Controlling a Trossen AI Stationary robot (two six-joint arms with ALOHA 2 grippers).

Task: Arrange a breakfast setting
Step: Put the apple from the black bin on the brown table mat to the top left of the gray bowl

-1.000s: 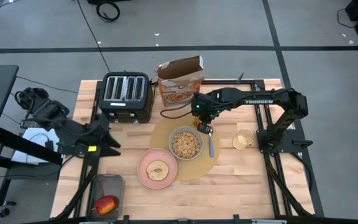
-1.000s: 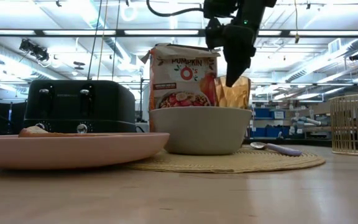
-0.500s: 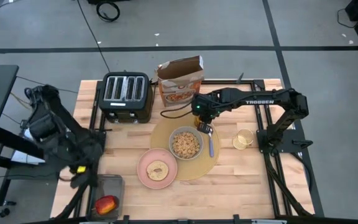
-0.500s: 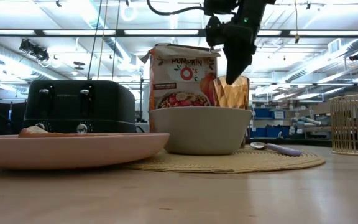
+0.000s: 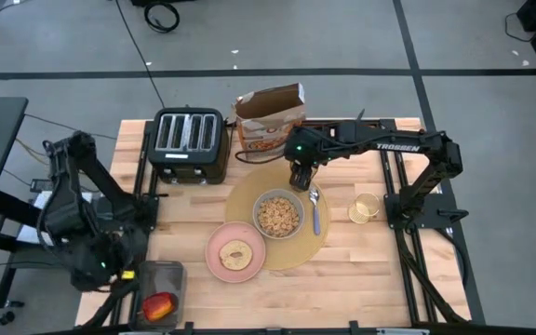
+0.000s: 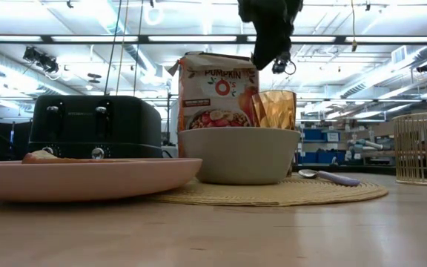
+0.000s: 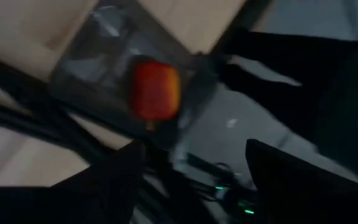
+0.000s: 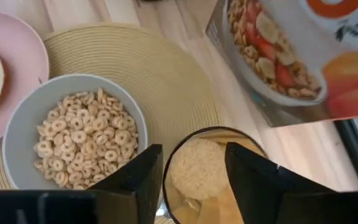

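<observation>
Right pincer (image 8: 188,180) stands with fingers apart directly above the amber glass (image 8: 211,175), which rests upright on the placemat (image 5: 249,191) beside the bowl (image 5: 277,215) (cereal inside). Glass placement appears complete. Left pincer (image 7: 191,186), fingers apart, hovers to the left of the apple (image 5: 159,305) in its tray at the worktop's near-left corner. Judged next: descend, clamp the apple, carry it to the setting.

Wooden table (image 5: 361,270) with placemat (image 5: 249,197), plate (image 5: 218,263), toaster (image 5: 189,142), cereal box (image 5: 270,119).
</observation>
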